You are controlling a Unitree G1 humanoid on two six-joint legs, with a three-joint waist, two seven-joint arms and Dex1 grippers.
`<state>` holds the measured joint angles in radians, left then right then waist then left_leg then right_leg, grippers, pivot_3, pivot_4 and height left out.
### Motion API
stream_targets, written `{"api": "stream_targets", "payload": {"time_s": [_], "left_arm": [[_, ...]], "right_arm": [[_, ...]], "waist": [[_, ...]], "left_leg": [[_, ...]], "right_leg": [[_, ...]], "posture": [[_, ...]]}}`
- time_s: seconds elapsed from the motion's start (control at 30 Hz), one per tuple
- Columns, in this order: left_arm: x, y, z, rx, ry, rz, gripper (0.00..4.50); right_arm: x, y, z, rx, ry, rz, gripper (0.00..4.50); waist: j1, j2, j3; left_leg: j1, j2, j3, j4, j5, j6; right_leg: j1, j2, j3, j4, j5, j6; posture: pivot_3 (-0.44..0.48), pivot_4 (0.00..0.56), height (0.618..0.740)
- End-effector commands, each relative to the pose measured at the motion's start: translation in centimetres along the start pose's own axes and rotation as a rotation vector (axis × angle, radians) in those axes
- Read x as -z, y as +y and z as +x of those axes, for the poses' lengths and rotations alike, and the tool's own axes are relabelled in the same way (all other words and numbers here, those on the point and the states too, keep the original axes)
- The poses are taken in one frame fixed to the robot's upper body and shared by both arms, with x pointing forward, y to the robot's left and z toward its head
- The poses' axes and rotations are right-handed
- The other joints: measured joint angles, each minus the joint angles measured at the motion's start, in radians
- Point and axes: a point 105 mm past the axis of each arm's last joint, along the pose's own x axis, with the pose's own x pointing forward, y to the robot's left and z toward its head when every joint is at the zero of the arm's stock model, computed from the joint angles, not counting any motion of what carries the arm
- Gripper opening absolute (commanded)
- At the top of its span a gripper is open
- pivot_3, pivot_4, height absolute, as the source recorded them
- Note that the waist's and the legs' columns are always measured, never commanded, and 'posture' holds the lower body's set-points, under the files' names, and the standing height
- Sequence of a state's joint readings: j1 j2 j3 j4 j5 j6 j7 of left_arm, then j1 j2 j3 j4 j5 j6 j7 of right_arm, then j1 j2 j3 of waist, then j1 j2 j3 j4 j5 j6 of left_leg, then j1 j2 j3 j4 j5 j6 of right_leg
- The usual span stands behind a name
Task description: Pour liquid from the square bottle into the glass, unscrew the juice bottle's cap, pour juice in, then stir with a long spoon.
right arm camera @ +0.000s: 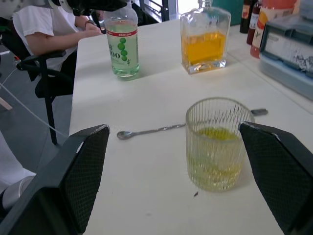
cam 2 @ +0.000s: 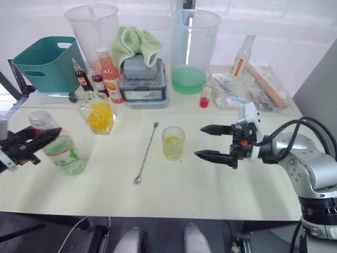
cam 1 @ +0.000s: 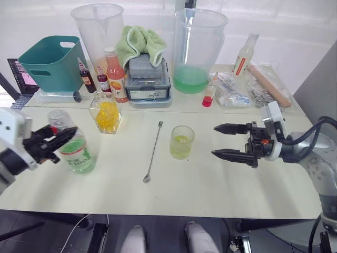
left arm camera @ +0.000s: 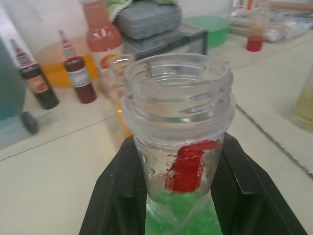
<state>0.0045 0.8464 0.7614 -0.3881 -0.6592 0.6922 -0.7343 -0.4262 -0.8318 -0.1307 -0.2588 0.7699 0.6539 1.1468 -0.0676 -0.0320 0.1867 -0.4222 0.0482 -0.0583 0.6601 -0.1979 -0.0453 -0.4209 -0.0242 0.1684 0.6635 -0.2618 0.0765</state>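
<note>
On a pale cream bench (cam 1: 221,184), the left claw (cam 1: 52,139) at the lower left of the frame is clamped around the neck of the round juice bottle (cam 1: 76,150), which stands upright with its threaded mouth uncapped. At centre stands the ribbed glass (cam 1: 181,142), holding a little yellow liquid. To its right the right claw (cam 1: 227,141) is spread wide and empty, level with the glass. The thin metal long spoon (cam 1: 153,153) lies flat between bottle and glass. The angular square bottle (cam 1: 107,113) of yellow liquid stands behind. The right wrist view takes in a seated person (right arm camera: 54,24) beyond the bench end.
</note>
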Motion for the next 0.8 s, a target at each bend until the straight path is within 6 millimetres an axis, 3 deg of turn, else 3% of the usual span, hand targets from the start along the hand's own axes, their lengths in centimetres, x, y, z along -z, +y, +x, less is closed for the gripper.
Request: {"api": "stream_targets", "payload": {"time_s": [0.03, 0.2, 0.37, 0.8], "left_arm": [[-2.3, 2.9, -1.0, -0.124, -0.05, 0.139, 1.28], [-2.9, 6.3, 0.3, -0.238, -0.095, 0.107, 1.28], [-2.6, 9.1, 4.0, -0.303, -0.13, 0.007, 1.28], [-3.3, 11.1, 9.6, -0.315, -0.188, -0.057, 1.28]], "right_arm": [[-0.9, 0.0, 0.2, 0.002, -0.018, -0.046, 4.48], [-1.7, 0.3, 0.6, 0.002, -0.044, -0.054, 4.48], [-1.4, 0.3, 0.4, 0.015, -0.011, -0.068, 4.48], [-1.8, 0.1, -0.3, 0.102, -0.016, -0.1, 4.48]], "waist": [[0.001, 0.0, 0.0], [0.001, 0.0, 0.0], [0.011, -0.001, 0.0], [-0.001, -0.003, -0.001]], "left_leg": [[0.0, 0.0, 0.0, 0.0, 0.0, 0.0], [0.0, 0.0, 0.0, 0.0, 0.0, 0.0], [-0.001, 0.0, 0.0, 0.0, 0.0, 0.0], [-0.003, 0.0, -0.001, -0.001, 0.0, 0.0]], "right_leg": [[0.0, 0.0, 0.0, 0.0, 0.0, 0.0], [0.0, 0.0, 0.0, 0.0, 0.0, 0.001], [0.0, 0.0, -0.001, 0.001, 0.0, 0.001], [-0.001, 0.0, -0.002, 0.001, 0.004, -0.006]], "posture": [[0.0, 0.15, 0.728], [0.0, 0.15, 0.728], [0.0, 0.15, 0.728], [0.0, 0.15, 0.728]]}}
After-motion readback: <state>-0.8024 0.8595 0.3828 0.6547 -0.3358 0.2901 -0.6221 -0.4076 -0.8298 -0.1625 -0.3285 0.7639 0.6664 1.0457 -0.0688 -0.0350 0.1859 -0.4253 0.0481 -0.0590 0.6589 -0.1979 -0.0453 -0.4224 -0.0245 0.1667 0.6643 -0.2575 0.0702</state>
